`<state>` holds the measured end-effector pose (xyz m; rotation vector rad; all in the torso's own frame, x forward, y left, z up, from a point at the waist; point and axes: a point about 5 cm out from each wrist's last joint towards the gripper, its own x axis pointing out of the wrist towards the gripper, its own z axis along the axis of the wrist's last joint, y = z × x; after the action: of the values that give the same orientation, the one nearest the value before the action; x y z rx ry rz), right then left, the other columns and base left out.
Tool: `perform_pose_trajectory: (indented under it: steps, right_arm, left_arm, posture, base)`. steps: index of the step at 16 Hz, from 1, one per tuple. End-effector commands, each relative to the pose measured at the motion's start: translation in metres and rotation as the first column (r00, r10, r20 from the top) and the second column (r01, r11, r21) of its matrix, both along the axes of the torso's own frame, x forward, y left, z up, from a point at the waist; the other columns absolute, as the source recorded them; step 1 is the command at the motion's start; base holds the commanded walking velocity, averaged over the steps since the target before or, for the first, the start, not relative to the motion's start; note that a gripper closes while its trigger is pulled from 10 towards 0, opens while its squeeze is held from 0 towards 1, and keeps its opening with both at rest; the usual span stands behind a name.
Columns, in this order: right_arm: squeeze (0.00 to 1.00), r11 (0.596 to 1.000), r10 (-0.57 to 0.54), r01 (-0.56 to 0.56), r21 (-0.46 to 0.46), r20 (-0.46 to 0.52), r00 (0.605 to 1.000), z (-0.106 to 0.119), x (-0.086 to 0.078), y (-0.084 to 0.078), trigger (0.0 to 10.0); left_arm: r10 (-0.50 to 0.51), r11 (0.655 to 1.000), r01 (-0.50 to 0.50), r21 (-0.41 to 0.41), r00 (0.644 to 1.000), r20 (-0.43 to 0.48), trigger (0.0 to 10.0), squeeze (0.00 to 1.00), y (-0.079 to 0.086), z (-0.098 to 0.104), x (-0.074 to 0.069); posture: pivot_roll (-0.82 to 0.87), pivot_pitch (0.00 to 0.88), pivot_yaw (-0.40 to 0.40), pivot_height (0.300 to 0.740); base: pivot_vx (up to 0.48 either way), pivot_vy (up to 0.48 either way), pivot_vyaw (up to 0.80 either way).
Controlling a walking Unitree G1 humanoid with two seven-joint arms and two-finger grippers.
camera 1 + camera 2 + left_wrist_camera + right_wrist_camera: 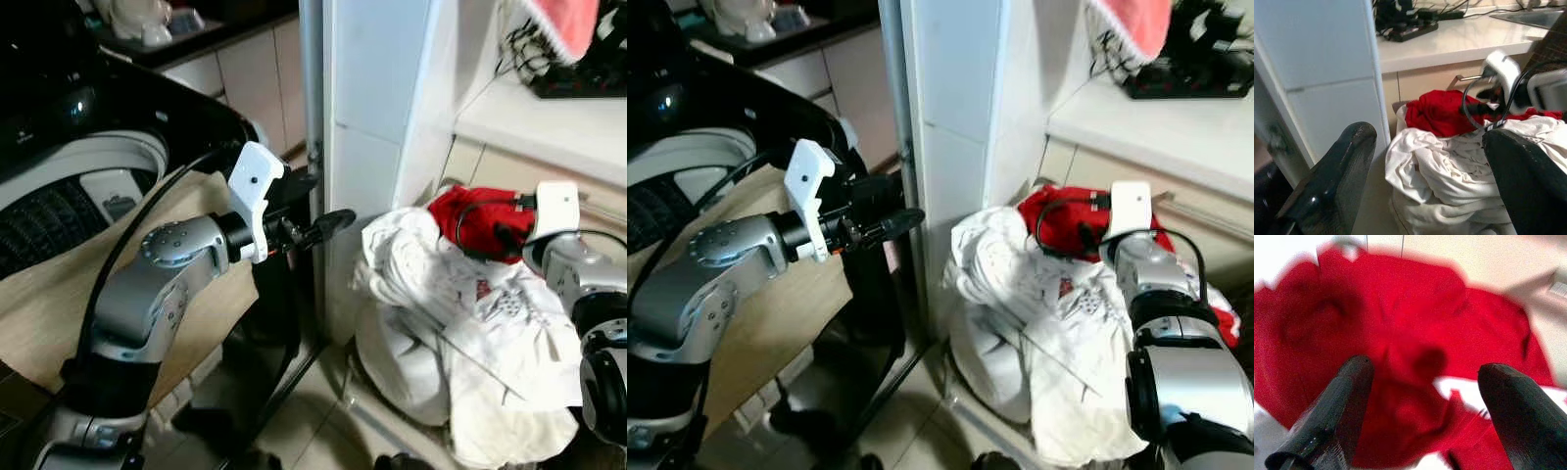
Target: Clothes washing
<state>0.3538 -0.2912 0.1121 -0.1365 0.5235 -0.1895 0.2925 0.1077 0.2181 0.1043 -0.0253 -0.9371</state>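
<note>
Head views: the left gripper (pixel 328 223) is extended forward at mid-height, its tips just short of the white pillar (pixel 377 88). Behind and to its left stands the washing machine (pixel 73 166), with a beige cloth (pixel 59 294) draped below the arm. To the right of this gripper, past the pillar, a heap of white laundry (pixel 460 313) rests on the floor against the cabinet. The right gripper (pixel 500 235) is just over the red garment (pixel 475 217) on top of that heap (its fingers are hidden here).

Left wrist view: the two fingers (pixel 1327 186) stand wide apart with nothing between them. Ahead of them lie the white laundry, the red garment and the right arm's white wrist housing (pixel 1503 73); a counter (pixel 1459 41) runs above.

Right wrist view: the fingers (pixel 1332 416) are spread wide, held directly over the red garment, which lies close ahead; contact cannot be determined. White cloth shows at the lower edge between the fingers.
</note>
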Motion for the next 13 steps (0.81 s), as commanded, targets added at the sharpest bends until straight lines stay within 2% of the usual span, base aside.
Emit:
perform_pose_trajectory:
  steps: [1,2,3,4,6,7,8,9,13]
  right_arm:
    - [0.0,1.0,0.009,-0.008,0.011,-0.022,1.0,-0.009,-0.004,0.003,10.0]
    - [0.0,1.0,0.011,-0.011,0.012,-0.028,1.0,-0.013,-0.005,0.004,10.0]
    - [0.0,1.0,0.006,-0.006,0.013,-0.031,1.0,-0.015,-0.006,0.003,10.0]
    - [0.0,1.0,0.015,-0.014,0.011,-0.027,1.0,-0.015,-0.006,0.004,10.0]
    - [0.0,0.999,0.015,-0.015,0.038,-0.006,1.0,-0.011,-0.003,0.005,1.0]
    - [0.0,0.999,0.026,-0.026,0.027,-0.004,1.0,-0.009,-0.002,0.005,0.0]
    - [0.0,0.999,0.031,-0.031,0.021,-0.001,1.0,-0.008,-0.001,0.005,0.0]
    - [0.0,0.999,0.034,-0.034,0.018,0.001,0.999,-0.007,-0.001,0.005,0.0]
    - [0.0,0.998,0.06,-0.06,0.007,-0.01,0.998,-0.006,-0.001,0.004,0.0]
  left_arm:
    - [0.015,0.999,-0.018,0.034,0.997,0.075,10.0,0.0,0.004,0.007,-0.004]
    - [0.012,0.998,-0.017,0.06,0.996,0.085,10.0,0.0,0.007,0.008,-0.006]
    - [-0.015,0.996,0.012,0.089,0.999,0.043,10.0,0.0,0.008,0.005,-0.009]
    - [-0.066,0.992,0.06,0.108,0.997,0.049,10.0,0.0,0.007,0.003,-0.014]
    - [-0.132,0.988,0.134,0.078,0.991,-0.029,10.0,0.0,0.004,-0.004,-0.022]
    - [-0.207,0.975,0.213,0.063,0.974,-0.094,10.0,0.0,0.001,-0.009,-0.03]
    - [-0.235,0.967,0.246,0.067,0.963,-0.133,10.0,0.0,0.001,-0.013,-0.034]
    - [-0.274,0.954,0.287,0.087,0.952,-0.134,10.0,0.0,0.0,-0.015,-0.039]
    - [-0.282,0.946,0.304,0.113,0.943,-0.173,10.0,0.0,0.0,-0.022,-0.04]
  posture:
    - [0.14,0.124,0.104,0.74]
    - [0.15,0.131,0.106,0.74]
    - [0.15,0.133,0.103,0.74]
    - [0.15,0.124,0.097,0.74]
    - [0.13,0.115,0.092,0.74]
    - [0.12,0.109,0.091,0.74]
    - [0.12,0.103,0.088,0.74]
    - [0.11,0.099,0.088,0.74]
    - [0.09,0.087,0.087,0.74]
  base:
    - [0.0,0.0,0.0]
    - [0.0,0.0,0.0]
    - [0.0,0.0,0.0]
    - [0.0,0.0,0.0]
    - [0.0,0.0,0.0]
    - [0.0,0.0,0.0]
    - [0.0,0.0,0.0]
    - [0.0,0.0,0.0]
    - [0.0,0.0,0.0]
